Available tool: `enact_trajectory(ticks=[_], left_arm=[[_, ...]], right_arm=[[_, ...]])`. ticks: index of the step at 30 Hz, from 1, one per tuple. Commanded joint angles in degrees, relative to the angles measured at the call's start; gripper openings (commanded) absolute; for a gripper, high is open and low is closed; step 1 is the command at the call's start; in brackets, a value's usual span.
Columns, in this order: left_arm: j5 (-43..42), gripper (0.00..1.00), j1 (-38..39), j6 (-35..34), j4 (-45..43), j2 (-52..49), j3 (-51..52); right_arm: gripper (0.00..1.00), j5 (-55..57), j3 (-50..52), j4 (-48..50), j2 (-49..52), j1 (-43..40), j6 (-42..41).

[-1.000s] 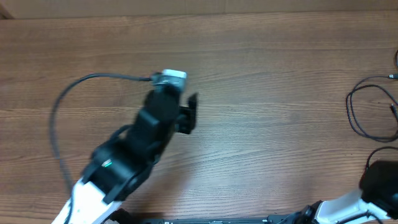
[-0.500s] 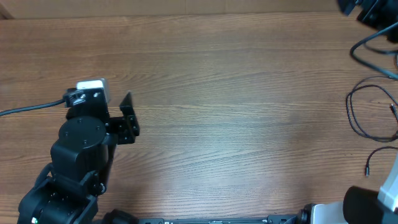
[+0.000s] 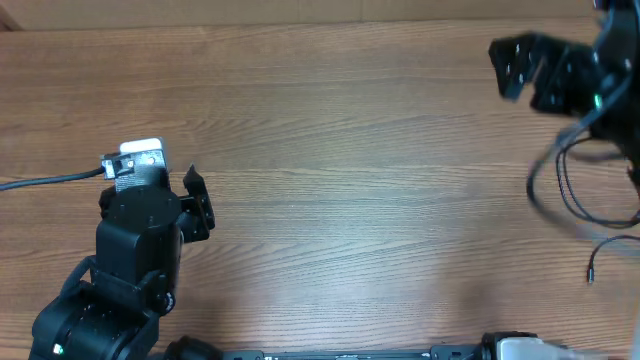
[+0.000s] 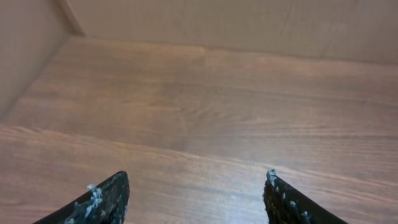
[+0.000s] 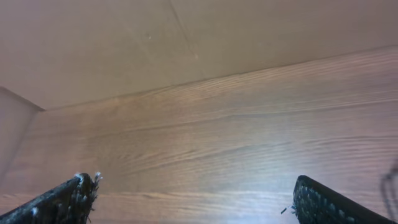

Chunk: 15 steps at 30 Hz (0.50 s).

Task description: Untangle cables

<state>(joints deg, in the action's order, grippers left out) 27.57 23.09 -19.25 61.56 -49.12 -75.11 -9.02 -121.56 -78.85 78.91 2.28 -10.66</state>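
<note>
Brown wood grain is all that shows between both my pairs of jaws; my left gripper (image 4: 194, 183) stands fairly wide over bare table (image 3: 350, 150) with nothing in it, and my right gripper (image 3: 512, 68) is spread as wide as it goes, also empty; the cables (image 3: 565, 190) lie as a thin black loose loop on the wood, not ahead of my right jaws but behind their tips and off to one side, back along the wrist and toward my base; from overhead the right jaws point away from the loop, so that wrist's view shows only wood and wall, save a faint dark curve at its right edge that may be cord, too blurred to say; the loop's long axis runs crosswise to the line my right jaws point along, and a loose plug end (image 3: 591, 277) lies apart from it on the base side; part of the cord looks smeared near the right arm, and I cannot tell whether it touches the arm; my right arm is near the loop, my left is well apart from it across the table; as I judge it, no strand is gripped yet, and the coming move belongs to the right arm: turn the jaws round to face the loop, come down across a single strand, and close there
</note>
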Motion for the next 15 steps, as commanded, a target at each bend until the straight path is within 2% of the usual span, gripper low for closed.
enact_trajectory(ticks=[1,9,15], left_arm=[[-4.0,0.68,-0.4,-2.7,0.2,0.2,-0.9],[-4.9,0.65,-0.4,-2.6,0.2,0.2,-0.9],[-6.2,0.62,-0.4,-2.7,1.5,0.2,-0.9]], right_arm=[[1.0,7.8,-0.5,-2.1,-6.3,2.5,0.1],[1.0,10.5,10.1,-3.3,-16.3,3.2,0.1],[1.0,10.2,29.0,4.0,-23.3,3.2,0.0]])
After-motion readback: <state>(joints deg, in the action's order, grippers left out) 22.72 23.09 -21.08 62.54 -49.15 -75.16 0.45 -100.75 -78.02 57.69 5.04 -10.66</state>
